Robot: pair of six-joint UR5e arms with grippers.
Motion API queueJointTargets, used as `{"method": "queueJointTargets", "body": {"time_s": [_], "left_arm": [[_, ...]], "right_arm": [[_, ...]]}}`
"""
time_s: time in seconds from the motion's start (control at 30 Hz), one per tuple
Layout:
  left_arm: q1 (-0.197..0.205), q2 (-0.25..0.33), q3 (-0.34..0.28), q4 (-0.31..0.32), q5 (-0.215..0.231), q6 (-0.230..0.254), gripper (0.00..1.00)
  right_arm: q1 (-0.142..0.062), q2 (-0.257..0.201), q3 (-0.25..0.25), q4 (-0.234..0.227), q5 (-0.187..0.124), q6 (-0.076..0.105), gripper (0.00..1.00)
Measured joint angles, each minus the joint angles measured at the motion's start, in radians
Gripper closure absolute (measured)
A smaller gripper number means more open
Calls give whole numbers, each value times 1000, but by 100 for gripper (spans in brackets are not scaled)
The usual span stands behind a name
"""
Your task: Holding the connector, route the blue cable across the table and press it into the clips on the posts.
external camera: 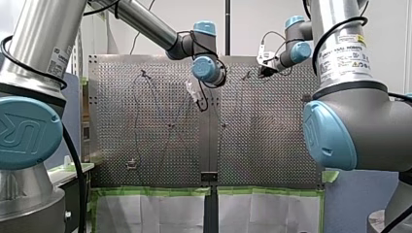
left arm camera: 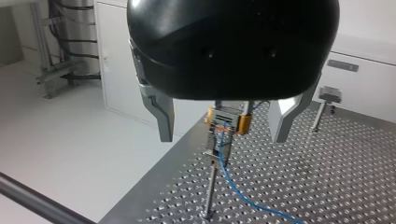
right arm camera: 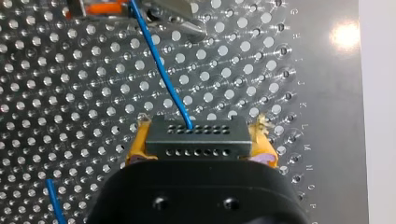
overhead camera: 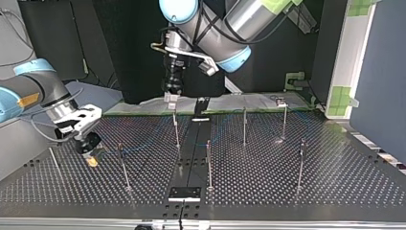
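Right end effector (overhead camera: 92,155) clamps connector (right arm camera: 196,136), 9 o'clock in top view; left end effector (left arm camera: 222,123) open, straddling post (left arm camera: 211,186).

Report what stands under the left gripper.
Between the open fingers of the left gripper: a post topped by a clip, the blue cable dropping from it. The gripper's body hides the clip's top.
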State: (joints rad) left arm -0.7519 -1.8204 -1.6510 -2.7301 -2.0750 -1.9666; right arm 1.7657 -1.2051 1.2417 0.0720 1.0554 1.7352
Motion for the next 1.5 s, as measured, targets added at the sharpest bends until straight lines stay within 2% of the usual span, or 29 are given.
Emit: {"method": "queueJointTargets", "body": {"time_s": [0.3, 1.5], "left_arm": [[0, 0, -75, 76, 1, 36, 0], [1, 0, -399, 399, 2, 38, 0]], "right_arm": [[-6, 0, 0, 0, 6, 0, 100], [-5, 0, 2, 3, 14, -2, 100]]}}
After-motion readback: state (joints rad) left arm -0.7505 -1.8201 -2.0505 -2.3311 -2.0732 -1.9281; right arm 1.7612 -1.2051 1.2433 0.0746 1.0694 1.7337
